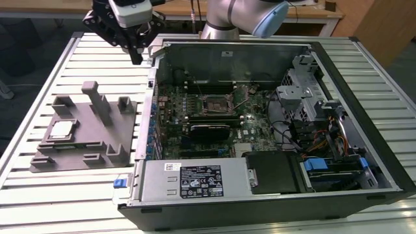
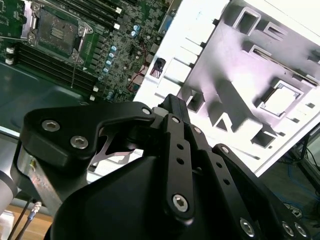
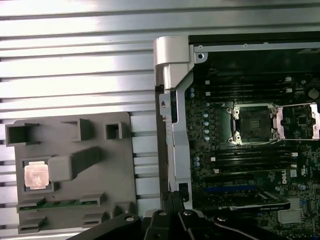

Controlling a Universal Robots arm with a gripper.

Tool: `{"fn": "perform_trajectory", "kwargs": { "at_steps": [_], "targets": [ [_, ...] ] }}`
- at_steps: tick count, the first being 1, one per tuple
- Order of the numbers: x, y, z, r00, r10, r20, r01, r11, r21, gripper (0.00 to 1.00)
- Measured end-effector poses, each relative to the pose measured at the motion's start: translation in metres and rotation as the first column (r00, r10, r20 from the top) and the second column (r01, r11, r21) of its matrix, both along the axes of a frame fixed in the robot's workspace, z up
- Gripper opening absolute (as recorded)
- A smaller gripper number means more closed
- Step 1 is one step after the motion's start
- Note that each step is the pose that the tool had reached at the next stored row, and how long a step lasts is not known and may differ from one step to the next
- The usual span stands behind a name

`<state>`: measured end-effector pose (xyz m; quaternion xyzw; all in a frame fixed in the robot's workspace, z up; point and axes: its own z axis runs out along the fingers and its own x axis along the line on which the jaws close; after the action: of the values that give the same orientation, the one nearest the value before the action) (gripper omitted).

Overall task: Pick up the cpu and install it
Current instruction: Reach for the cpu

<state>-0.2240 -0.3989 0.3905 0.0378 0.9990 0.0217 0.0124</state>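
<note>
Near tabletop's (image 1: 71, 195) left edge (sides as in exterior view): fixture block (image 1: 87, 148), cpu (image 1: 62, 128) seated in it. Right of block: computer case (image 1: 260, 210), socket (image 1: 215, 103) inside. Above far edge: gripper (image 1: 136, 57).

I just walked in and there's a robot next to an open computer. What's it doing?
A robot arm is meant to put the cpu into the open computer. Right now the cpu lies in the grey fixture block on the table beside the computer. The gripper hangs above the table by a corner of the computer, away from the cpu. The motherboard socket looks empty.
</note>
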Motion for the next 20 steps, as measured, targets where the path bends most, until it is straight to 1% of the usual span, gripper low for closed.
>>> {"fn": "perform_trajectory", "kwargs": {
  "at_steps": [20],
  "targets": [
    [-0.0089,0.0000,-0.0005,1.0000,0.000,-0.0015,0.000,1.0000,0.0000,0.11]
  ]
}}
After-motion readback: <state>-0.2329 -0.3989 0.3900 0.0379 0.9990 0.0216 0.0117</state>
